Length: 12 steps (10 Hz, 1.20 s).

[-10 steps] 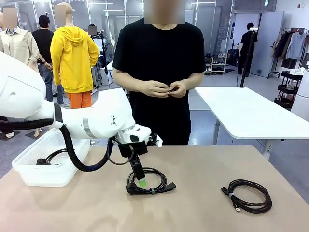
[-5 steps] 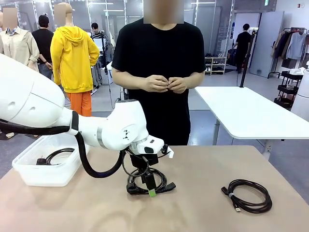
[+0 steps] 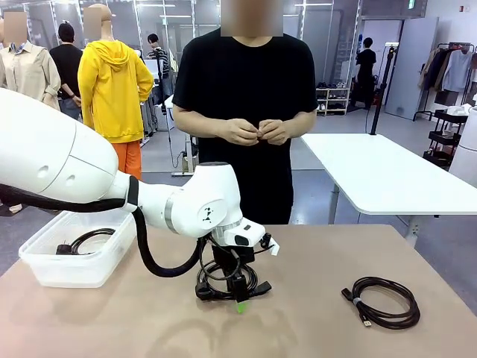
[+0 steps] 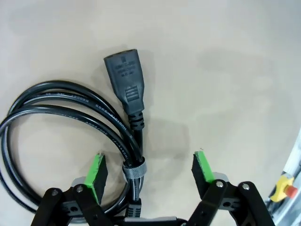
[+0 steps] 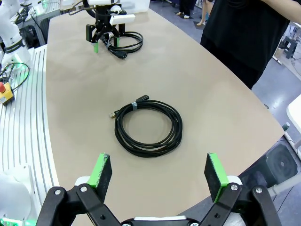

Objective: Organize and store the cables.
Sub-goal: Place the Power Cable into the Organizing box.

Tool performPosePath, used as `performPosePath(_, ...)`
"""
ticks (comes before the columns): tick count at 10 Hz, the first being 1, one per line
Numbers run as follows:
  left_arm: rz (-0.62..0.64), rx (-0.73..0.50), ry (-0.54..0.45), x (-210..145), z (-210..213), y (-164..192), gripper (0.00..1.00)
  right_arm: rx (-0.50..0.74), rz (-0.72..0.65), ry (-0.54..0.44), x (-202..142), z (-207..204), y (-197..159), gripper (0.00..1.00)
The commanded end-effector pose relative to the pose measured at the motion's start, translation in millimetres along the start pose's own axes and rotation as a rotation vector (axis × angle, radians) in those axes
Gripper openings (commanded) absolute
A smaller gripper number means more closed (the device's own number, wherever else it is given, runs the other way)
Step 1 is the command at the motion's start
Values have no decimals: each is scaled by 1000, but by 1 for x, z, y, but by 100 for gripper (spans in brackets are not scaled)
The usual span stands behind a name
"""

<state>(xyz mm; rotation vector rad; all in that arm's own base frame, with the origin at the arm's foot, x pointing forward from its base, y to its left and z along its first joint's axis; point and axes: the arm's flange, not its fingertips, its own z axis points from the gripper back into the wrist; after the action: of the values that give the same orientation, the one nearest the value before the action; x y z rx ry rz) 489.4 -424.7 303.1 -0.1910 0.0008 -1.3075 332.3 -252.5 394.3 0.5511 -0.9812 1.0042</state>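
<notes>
The left gripper (image 4: 150, 167) stands wide open astride the tied cable (image 4: 124, 77) mid-table (image 3: 313, 332), holding nothing; the right gripper (image 5: 159, 175), wide open and empty, faces the second cable (image 5: 148, 126) toward the right edge.

I count three cables: the bin cable (image 3: 88, 239), the middle cable (image 4: 70, 101) and the right cable (image 5: 175, 125). There is one bin (image 3: 45, 274), two tables, a tan table (image 3: 112, 328) and a white table (image 3: 387, 175), and one person (image 3: 246, 82) showing two hands (image 3: 238, 133). I am running two grippers, the left gripper (image 4: 150, 165) and the right gripper (image 5: 159, 169).
</notes>
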Motion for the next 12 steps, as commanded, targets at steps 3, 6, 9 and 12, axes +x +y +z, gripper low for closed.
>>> performPosePath(3, 27, 26, 61, 5, 3, -6, 0, -3, -2, 8, 1, 0, 5, 100)
performPosePath(6, 30, 57, 65, 1, 7, -17, 0, -3, -2, 8, 1, 0, 5, 100)
performPosePath(9, 3, 87, 73, -1, 25, -24, 0, -3, -2, 8, 1, 0, 5, 100)
performPosePath(12, -107, 201, 108, -19, 110, -43, 0, -3, -2, 8, 1, 0, 5, 100)
